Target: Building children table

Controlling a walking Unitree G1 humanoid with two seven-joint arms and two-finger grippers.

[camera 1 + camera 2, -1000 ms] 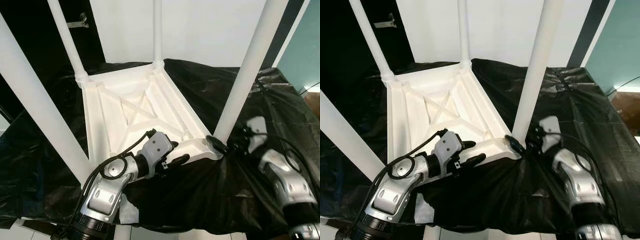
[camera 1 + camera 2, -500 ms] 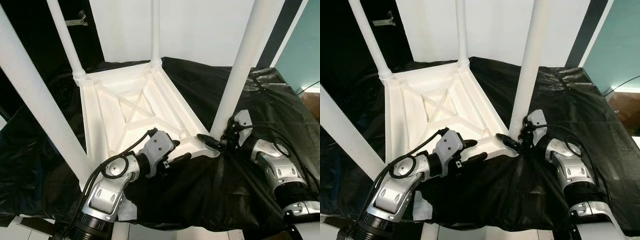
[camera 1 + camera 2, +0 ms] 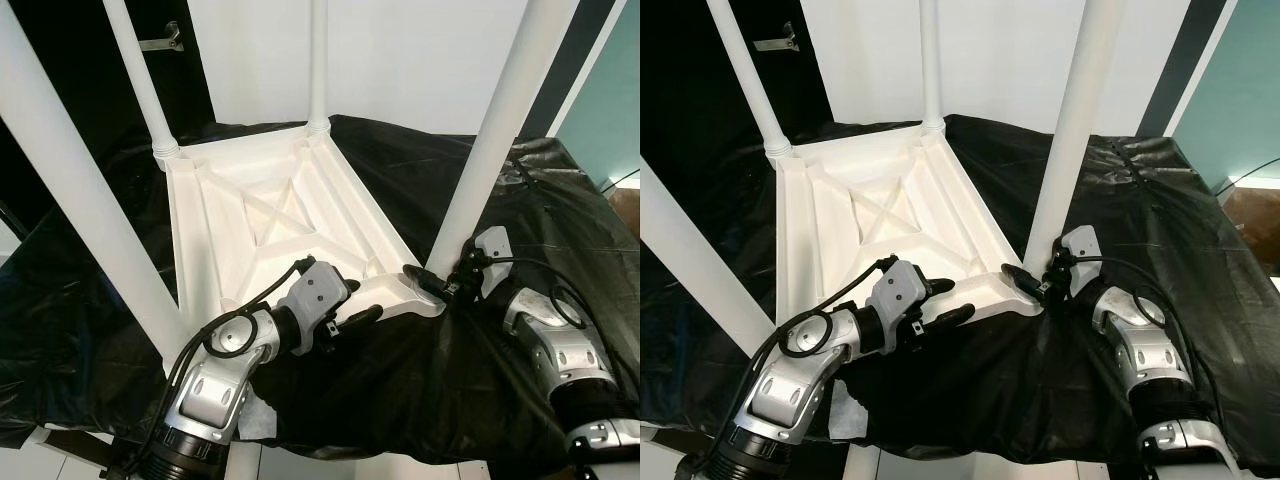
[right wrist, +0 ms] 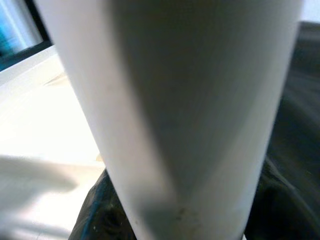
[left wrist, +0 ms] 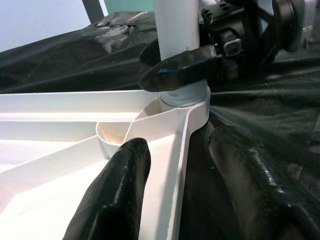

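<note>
On the bench point(image 3: 560, 190), draped in black plastic sheeting point(image 3: 400, 390), a white children's table point(image 3: 270, 230) lies upside down with its four legs pointing up. In the left eye view, the left claw point(image 3: 352, 310) sits at the table's near edge, its two black fingers parted and straddling the white rim, one above the tabletop's ribbed underside and one outside over the sheeting. The right claw point(image 3: 432, 286) is at the base of the near right leg point(image 3: 490, 140), where that leg meets its corner socket; one black finger lies across the front of the leg.

In the right eye view the same layout appears: the far legs point(image 3: 930, 60) stand upright at the back corners, and a crossed rib pattern point(image 3: 880, 215) marks the underside.

In the left wrist view, the left fingers point(image 5: 117, 195) are spread apart with the white rim running between them, not pinched. Ahead, a right finger point(image 5: 180, 70) presses against the leg just above the socket.

In the right wrist view, the white leg point(image 4: 185, 110) stands very close to the lens, blurred, with black sheeting below. Whether the right claw is clamped on it, I cannot tell.
</note>
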